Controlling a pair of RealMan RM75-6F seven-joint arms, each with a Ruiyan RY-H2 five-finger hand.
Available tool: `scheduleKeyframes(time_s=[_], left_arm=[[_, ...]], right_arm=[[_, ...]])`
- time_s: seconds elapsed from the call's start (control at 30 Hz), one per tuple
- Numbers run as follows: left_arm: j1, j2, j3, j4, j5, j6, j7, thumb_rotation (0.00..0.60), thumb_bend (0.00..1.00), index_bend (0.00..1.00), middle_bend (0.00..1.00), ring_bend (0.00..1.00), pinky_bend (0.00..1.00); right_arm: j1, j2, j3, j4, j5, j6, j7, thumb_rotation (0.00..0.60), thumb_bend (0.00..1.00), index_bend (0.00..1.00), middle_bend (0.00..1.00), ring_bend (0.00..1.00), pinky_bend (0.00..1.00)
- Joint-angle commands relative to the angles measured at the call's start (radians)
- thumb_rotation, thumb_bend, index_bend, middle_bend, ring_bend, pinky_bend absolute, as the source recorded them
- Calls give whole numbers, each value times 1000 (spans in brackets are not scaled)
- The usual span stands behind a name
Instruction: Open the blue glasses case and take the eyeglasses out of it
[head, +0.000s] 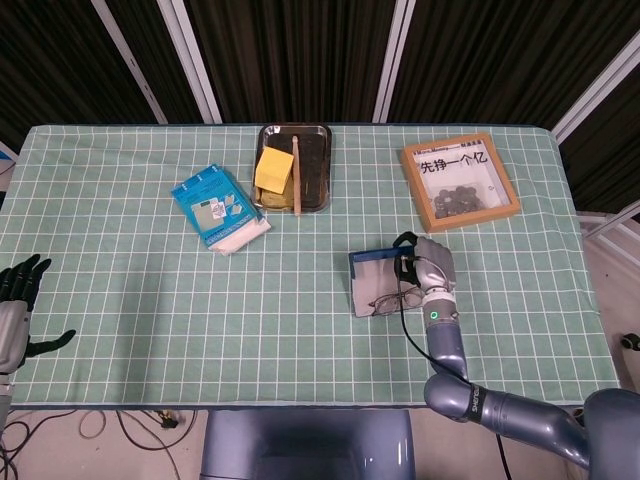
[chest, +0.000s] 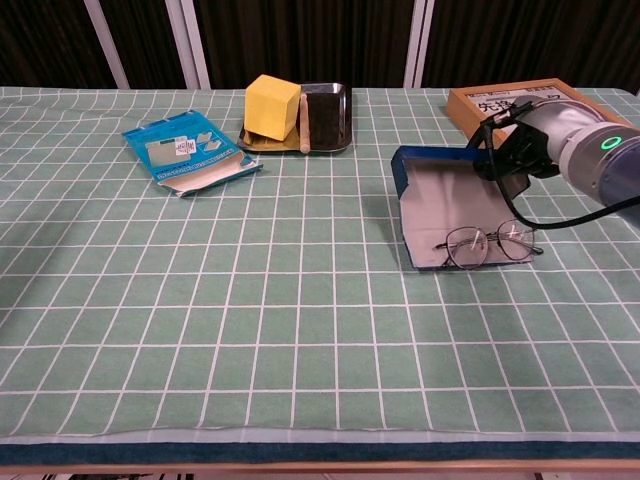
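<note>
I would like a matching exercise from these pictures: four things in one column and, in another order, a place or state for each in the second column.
Things:
1. eyeglasses
2. yellow block
3. blue glasses case
4. left hand

Places or states:
A. in the dark metal tray
B. open, held tilted by the right hand
C. at the case's near edge
D. at the table's left edge, holding nothing

Pairs: 1-C, 2-A, 3-B, 4-D
</note>
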Motion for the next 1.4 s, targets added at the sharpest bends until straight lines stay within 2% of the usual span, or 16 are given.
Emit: scheduleKeyframes(time_s=[0.03,0.37,0.53,0.77,1.0,1.3,1.33,1.4], left_arm=[[0,0,0,-1,0,0,0,600,48,0,0,0,0],[1,2,-1,-1,1,2,-9,600,48,0,0,0,0],[0,2,-1,-1,1,-1,-12,600,48,0,0,0,0],[0,2,-1,-2,0,-1,-13,600,48,0,0,0,0],[0,2,-1,-2,0,-1,-11,600,48,0,0,0,0],[1,1,-3,-3,-4,1,-9,600,48,0,0,0,0],[1,2,-3,-3,-4,0,-9,600,47,0,0,0,0],[0,2,-3,-4,-4,0,-9,600,48,0,0,0,0]], right_arm=[[12,-16,16,16,7,-12,-6,600,572,519,881,942,1000],[69,-90,70,102,7,-30,-24,600,571,520,881,942,1000],[84,-119,92,152,-38,-20,8,600,571,519,880,940,1000],[103,-152,97,229,-100,-36,41,600,571,519,878,934,1000],[143,-179,127,313,-98,-75,23,600,570,519,877,934,1000],[223,-210,191,446,-72,-122,-12,600,565,518,877,934,1000],[230,-210,195,460,-68,-127,-20,600,552,484,877,934,1000],[240,-207,204,488,-47,-136,-48,600,508,332,876,932,1000]])
